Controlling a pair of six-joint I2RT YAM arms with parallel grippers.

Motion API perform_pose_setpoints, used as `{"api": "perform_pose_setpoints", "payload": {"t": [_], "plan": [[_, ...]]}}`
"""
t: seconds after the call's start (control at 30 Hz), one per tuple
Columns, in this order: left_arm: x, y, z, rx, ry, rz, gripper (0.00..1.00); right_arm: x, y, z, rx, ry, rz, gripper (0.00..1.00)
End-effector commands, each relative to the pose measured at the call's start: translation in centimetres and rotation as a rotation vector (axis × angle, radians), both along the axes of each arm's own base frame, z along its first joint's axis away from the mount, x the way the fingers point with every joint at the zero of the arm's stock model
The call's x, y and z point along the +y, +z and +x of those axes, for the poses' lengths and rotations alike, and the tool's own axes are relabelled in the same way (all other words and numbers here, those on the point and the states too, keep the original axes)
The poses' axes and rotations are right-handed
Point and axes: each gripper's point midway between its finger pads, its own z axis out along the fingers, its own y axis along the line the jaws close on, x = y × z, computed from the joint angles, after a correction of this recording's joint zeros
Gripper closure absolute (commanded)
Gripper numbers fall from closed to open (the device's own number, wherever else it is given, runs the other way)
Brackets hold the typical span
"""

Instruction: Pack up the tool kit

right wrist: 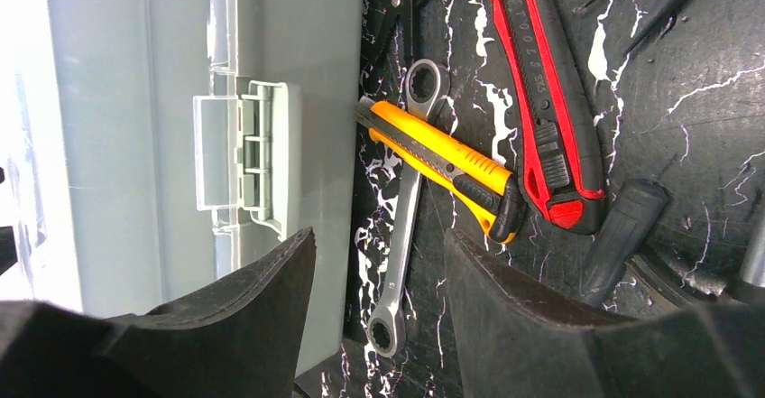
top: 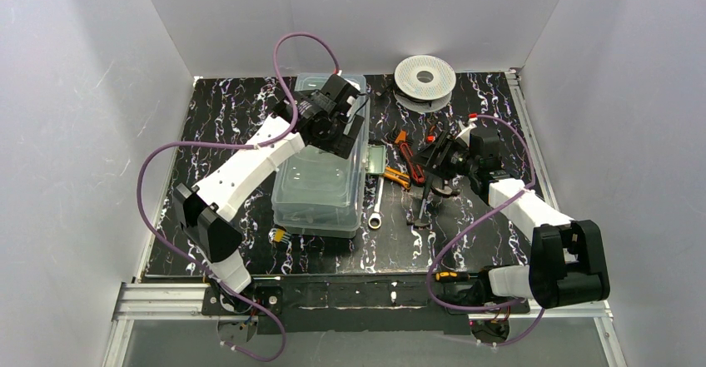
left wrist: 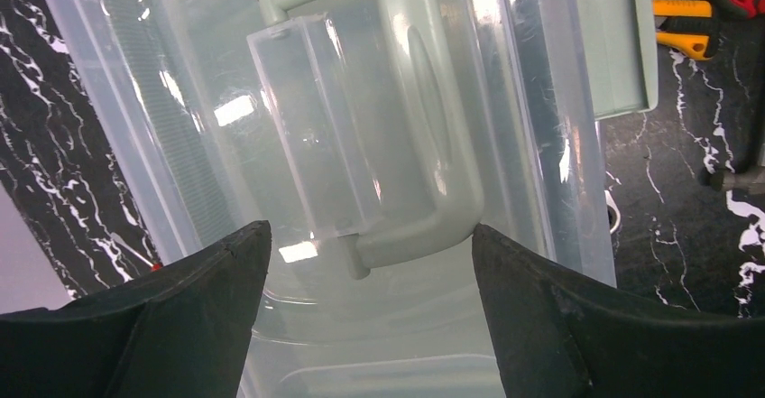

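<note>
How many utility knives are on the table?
2. A yellow knife lies across the wrench beside the toolbox latch; a red knife lies just beyond it, away from the toolbox. Others may hide under the right arm.

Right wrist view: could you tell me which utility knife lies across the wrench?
The yellow utility knife: it lies diagonally over the wrench, while the red utility knife lies clear of that wrench.
</note>
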Motion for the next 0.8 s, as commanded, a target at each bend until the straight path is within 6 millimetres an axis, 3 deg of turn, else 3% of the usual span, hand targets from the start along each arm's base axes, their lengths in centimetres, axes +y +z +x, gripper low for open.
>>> {"api": "perform_pose_setpoints", "payload": {"t": [0.0, 0.27, 0.43, 0.77], "plan": [[4.1, -1.5, -0.4, 0.031, 0.042, 0.233, 0.22, 0.4, 1.1, 0.6, -0.052, 0.017, 0.011, 0.38], [4.7, 1.7, 1.4, -0.100, 0.060, 0.271, 0.50, 0.3, 1.1, 0.6, -0.054, 0.014, 0.004, 0.38], [5.8, 2.8, 2.4, -0.189, 0.088, 0.400, 0.59, 0.3, 1.1, 0.6, -0.051, 0.019, 0.008, 0.38], [7.2, 5.2, 3.7, -0.322, 0.137, 0.504, 0.64, 0.5, 1.1, 0.6, -0.042, 0.025, 0.016, 0.38]]}}
